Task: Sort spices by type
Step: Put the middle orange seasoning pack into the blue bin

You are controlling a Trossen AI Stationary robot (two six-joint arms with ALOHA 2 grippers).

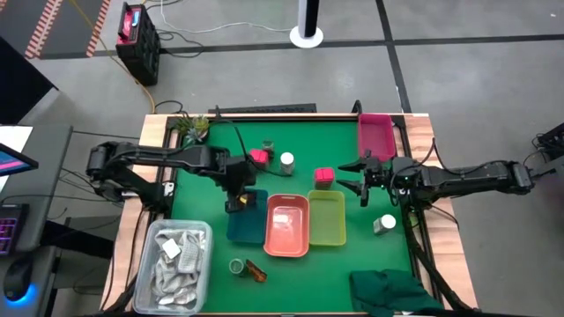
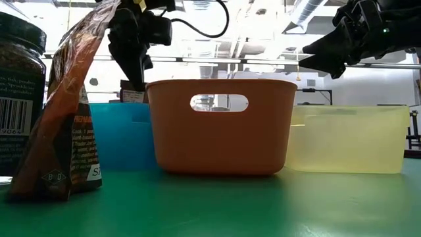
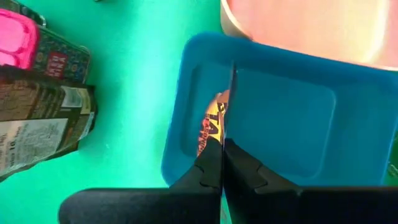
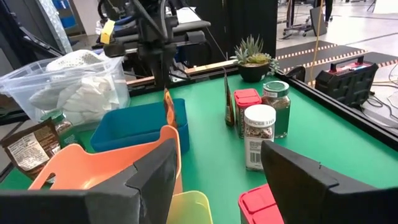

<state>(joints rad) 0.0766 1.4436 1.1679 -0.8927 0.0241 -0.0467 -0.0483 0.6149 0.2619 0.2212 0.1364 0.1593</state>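
My left gripper (image 1: 236,204) is over the blue tray (image 1: 247,227), shut on a dark brown-orange packet (image 3: 213,118). My right gripper (image 1: 361,180) hangs open in the air by a pink cube box (image 1: 324,176) and touches nothing. A second pink cube (image 1: 258,157), a white-lidded jar (image 1: 286,161) and a green-lidded jar (image 4: 277,106) stand near the far edge. Another white-lidded jar (image 1: 384,224) lies to the right of the trays. A green-lidded jar (image 1: 236,266) and a packet (image 1: 256,271) are at the near edge; in the low view that packet (image 2: 66,112) leans on the jar (image 2: 20,99). My left gripper pinches the packet's upper edge (image 3: 222,146) between its two fingers, coming from above and pointing down. The packet hangs upright below the fingers, edge-on to the wrist camera, with its lower part (image 4: 168,107) inside the blue tray's walls. I cannot tell whether it touches the tray's floor.
An orange tray (image 1: 287,242) and a yellow-green tray (image 1: 326,231) sit right of the blue one; a pink tray (image 1: 374,134) lies at the far right. A clear bin of grey-white cloths (image 1: 174,255) stands near left, a green cloth (image 1: 392,291) near right, a plant (image 1: 189,126) far left.
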